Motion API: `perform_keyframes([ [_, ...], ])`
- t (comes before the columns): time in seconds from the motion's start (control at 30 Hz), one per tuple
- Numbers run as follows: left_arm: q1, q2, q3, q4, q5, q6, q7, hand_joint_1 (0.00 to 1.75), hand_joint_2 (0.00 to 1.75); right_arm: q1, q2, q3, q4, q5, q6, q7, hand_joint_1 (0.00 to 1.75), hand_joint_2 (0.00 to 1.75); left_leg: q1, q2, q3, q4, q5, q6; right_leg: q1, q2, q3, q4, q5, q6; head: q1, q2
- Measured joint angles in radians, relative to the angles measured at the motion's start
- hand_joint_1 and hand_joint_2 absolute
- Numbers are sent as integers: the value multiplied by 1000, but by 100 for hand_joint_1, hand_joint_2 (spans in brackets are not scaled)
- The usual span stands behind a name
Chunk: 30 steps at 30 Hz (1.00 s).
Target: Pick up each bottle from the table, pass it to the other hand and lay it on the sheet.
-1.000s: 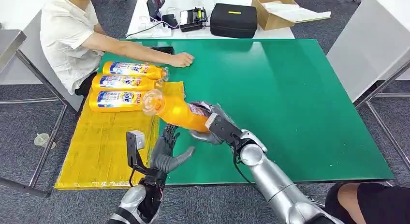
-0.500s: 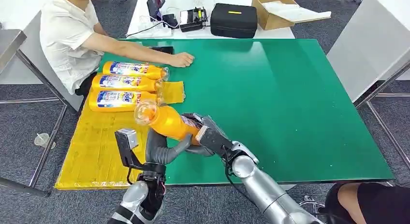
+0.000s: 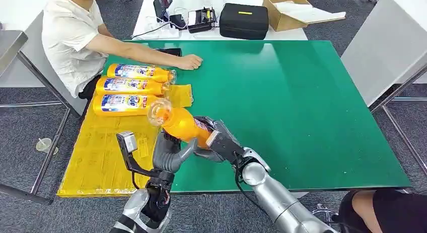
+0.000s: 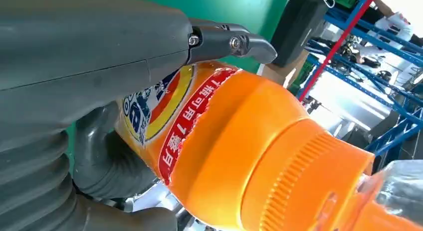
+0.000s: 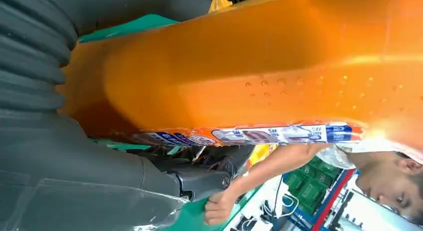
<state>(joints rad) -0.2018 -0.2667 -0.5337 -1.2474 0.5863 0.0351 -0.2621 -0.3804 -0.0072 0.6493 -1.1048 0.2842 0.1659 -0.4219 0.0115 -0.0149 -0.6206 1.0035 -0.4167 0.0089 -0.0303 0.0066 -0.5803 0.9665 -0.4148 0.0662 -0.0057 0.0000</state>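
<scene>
Yellow sheet [image 3: 100, 152] lies left with three bottles [image 3: 132, 87] on its far end. Left hand [image 3: 168, 151] is open against the orange detergent bottle [image 3: 182, 125] from below, near its neck. Bottle is held above the green surface [image 3: 302, 107], long axis cap-left, base-right. Right hand [image 3: 219, 138] grips the base end; it alone holds.

The bottle's [image 3: 180, 124] base is buried under the right hand [image 3: 217, 140]; the left hand's [image 3: 168, 151] fingers, at seven o'clock of it, seem tucked behind its body.
</scene>
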Motion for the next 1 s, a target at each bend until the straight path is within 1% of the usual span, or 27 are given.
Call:
perform_keyframes([
  [0.2,-1,1,0,4,0,-2,0,7,175,-2,0,2,5,0,0,0,175,175,0,0,0,0,0,0,0,0,0,0,0,0,0,0],
  [0.23,-1,1,0,4,0,-3,0,73,175,-2,0,2,5,0,0,0,175,175,0,0,0,0,0,0,0,0,0,0,0,0,0,0],
  [0.3,-1,1,0,5,0,-4,0,73,175,-2,0,2,5,0,0,0,175,175,0,0,0,0,0,0,0,0,0,0,0,0,0,0],
  [0.33,-1,1,0,5,0,-4,0,175,175,-2,0,2,5,0,0,0,175,175,0,0,0,0,0,0,0,0,0,0,0,0,0,0],
  [0.57,-10,1,0,13,1,-7,-5,175,175,-2,0,5,6,-6,2,-5,175,175,0,0,0,0,0,0,0,0,0,0,0,0,0,0],
  [0.77,-14,0,-10,16,-88,48,-78,175,175,-4,6,8,6,-23,17,-10,175,175,0,0,0,0,0,0,0,0,0,0,0,0,0,0],
  [1.0,-17,-5,-20,16,-174,105,-128,175,175,-17,8,35,0,-30,30,-4,175,175,0,0,0,0,0,0,0,0,0,0,0,0,0,0],
])
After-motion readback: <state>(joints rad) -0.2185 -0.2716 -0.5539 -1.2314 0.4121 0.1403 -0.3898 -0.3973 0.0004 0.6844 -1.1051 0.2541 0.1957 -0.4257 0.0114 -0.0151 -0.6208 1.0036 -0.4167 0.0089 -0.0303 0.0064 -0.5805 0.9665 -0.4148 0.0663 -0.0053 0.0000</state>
